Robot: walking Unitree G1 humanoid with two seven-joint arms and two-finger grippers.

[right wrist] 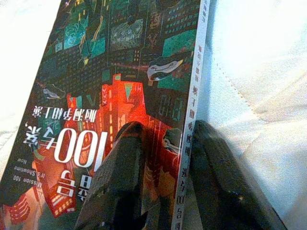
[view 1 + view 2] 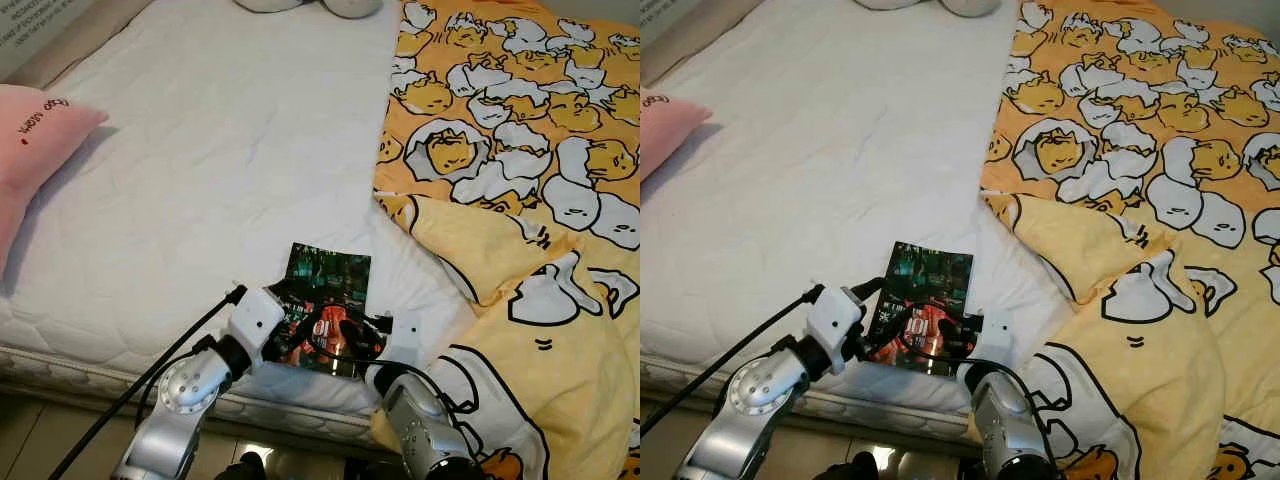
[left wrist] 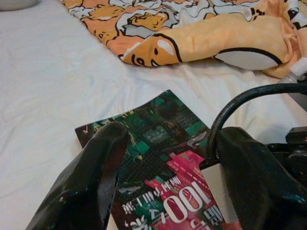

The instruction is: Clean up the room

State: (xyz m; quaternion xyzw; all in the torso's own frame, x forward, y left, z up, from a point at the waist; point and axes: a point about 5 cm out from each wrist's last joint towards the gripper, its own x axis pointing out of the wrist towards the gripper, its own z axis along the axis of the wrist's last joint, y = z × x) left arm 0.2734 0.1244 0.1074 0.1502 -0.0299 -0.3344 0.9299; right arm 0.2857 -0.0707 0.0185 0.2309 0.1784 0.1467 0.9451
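Book with a dark green and red cover lies flat on the white mattress, close to the bed's near edge and just left of the yellow blanket. Large white "100" lettering shows on its near half. Both grippers meet at the book's near end. The right gripper straddles the right-hand spine edge: one black finger rests on top of the cover, the other sits outside the spine against the sheet, so the fingers are spread around the edge, and I cannot tell whether they press it. The left gripper hovers over the near left part of the cover with its two fingers parted wide, grasping nothing. A black cable arcs across between them. The blanket, printed with egg-shaped cartoon figures, covers the right side of the bed, one corner folded over near the book. A pink pillow rests at the far left edge of the mattress.
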